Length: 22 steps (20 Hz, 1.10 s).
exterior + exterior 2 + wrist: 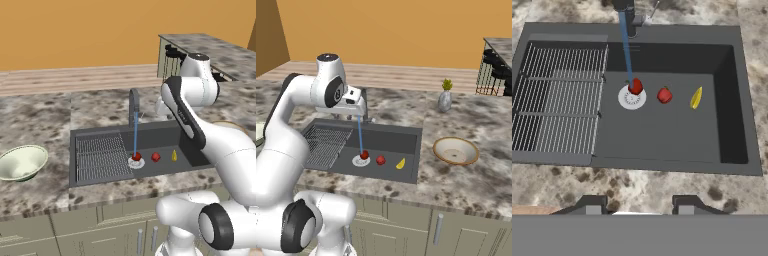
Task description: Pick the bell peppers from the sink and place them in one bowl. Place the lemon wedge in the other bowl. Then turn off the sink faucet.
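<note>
Two red bell peppers lie in the dark grey sink (662,140): one (635,86) sits on the pale drain under the running water, the other (664,95) just to its right. The yellow lemon wedge (696,98) lies further right. A blue stream falls from the faucet (627,12). The shallow tan bowl (456,150) stands on the counter right of the sink, and the deeper green bowl (22,162) stands to its left. My gripper (638,206) hovers high above the sink's front edge, open, with nothing between its fingers.
A ridged wire rack (559,100) fills the sink's left half. A small vase with a yellow plant (445,97) stands on the counter behind the tan bowl. Black stools (496,70) stand at the far counter. Marbled counter surrounds the basin.
</note>
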{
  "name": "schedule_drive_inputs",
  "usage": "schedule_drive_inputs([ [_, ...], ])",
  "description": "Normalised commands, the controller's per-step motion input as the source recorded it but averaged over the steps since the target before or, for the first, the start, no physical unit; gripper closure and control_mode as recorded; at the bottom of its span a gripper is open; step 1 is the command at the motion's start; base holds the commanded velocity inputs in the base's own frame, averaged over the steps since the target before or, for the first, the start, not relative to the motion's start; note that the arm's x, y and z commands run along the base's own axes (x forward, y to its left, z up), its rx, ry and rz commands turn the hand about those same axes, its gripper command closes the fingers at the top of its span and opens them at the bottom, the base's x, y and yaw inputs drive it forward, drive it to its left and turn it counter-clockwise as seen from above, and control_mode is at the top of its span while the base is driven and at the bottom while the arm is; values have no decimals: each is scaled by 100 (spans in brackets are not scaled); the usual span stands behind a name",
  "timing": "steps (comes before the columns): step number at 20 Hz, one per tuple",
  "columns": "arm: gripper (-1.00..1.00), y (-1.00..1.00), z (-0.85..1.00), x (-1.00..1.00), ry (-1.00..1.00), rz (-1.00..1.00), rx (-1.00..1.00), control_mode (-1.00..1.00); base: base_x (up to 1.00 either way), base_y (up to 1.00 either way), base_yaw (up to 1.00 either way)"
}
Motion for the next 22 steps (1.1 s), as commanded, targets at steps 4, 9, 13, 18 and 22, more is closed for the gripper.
schedule_drive_inputs([
  [4, -100, 0, -1, 0, 0, 0, 0, -100, 0, 0, 0],
  [9, -100, -9, -12, -1, -1, 0, 0, -100, 0, 0, 0],
  [13, -100, -17, -7, -3, 0, 0, 0, -100, 0, 0, 0],
  [18, -100, -23, -6, -12, 0, 0, 0, -100, 0, 0, 0],
  [22, -100, -23, 0, -8, 0, 0, 0, -100, 0, 0, 0],
])
